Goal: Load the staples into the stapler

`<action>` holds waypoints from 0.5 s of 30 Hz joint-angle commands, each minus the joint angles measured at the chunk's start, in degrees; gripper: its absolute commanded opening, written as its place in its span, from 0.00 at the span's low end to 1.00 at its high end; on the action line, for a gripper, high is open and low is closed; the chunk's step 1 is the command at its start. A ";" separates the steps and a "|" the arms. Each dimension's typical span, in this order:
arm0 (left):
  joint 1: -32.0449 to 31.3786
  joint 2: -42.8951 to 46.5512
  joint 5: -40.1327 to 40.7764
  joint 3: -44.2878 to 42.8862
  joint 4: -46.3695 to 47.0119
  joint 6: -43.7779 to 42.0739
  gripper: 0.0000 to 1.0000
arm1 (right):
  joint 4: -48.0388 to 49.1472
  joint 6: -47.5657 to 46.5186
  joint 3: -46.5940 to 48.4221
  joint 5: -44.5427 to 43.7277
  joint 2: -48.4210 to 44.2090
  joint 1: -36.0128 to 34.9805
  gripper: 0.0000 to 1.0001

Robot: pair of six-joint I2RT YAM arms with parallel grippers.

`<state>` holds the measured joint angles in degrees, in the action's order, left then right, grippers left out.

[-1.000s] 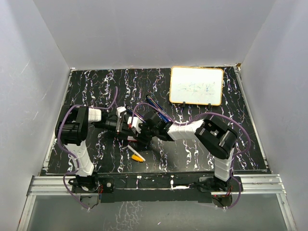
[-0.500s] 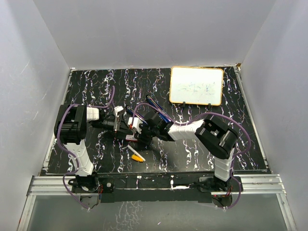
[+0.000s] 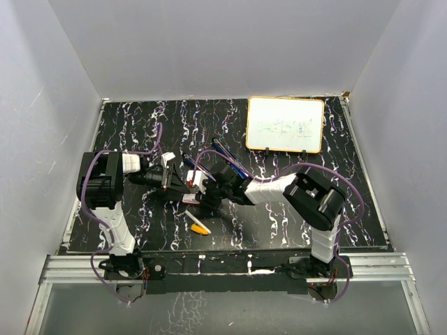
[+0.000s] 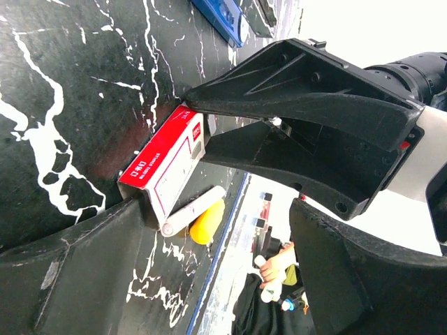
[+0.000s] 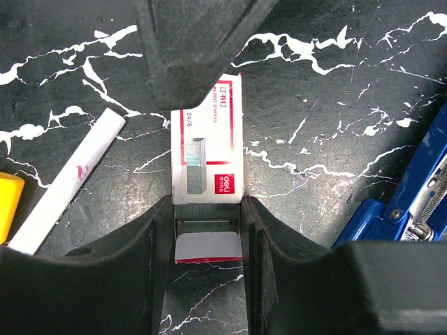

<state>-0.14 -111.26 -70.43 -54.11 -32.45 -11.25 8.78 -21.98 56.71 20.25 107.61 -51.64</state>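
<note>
Red-and-white staples box [image 5: 207, 139] sits on the worktop [image 5: 314, 84], clamped in the right tool [image 5: 207, 206], while the left tool [image 4: 220, 216] gapes wide just beside it.

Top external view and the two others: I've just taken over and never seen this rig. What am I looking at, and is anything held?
The overhead picture looks down from behind two robot arms bolted to the near edge of a black marbled table. The other two come from a camera on each wrist; the big black shapes at their bottom are that arm's own fingers. On the table are a red-and-white staple box, a blue stapler, a white marker, a yellow object and a whiteboard. The right claw grips the box by its long sides, staples showing at its open end. The left claw stands open at the box's far end, holding nothing.
</note>
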 commanded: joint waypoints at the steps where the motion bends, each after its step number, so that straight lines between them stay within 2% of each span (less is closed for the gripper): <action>1: 1.67 0.60 3.78 -2.24 -1.74 -2.87 0.83 | -2.71 -1.56 -1.91 -1.03 -1.19 0.82 0.35; 8: 4.83 4.66 7.23 -4.42 -0.89 -2.12 0.83 | -4.08 -2.29 -1.06 0.54 -1.88 1.01 0.40; 15: 4.82 14.95 14.75 -4.16 3.23 -6.13 0.83 | -7.91 -3.17 2.43 2.43 -2.70 1.01 0.60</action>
<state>4.69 -105.12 -60.36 -57.39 -31.64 -12.91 6.13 -23.46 56.86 21.78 106.74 -50.83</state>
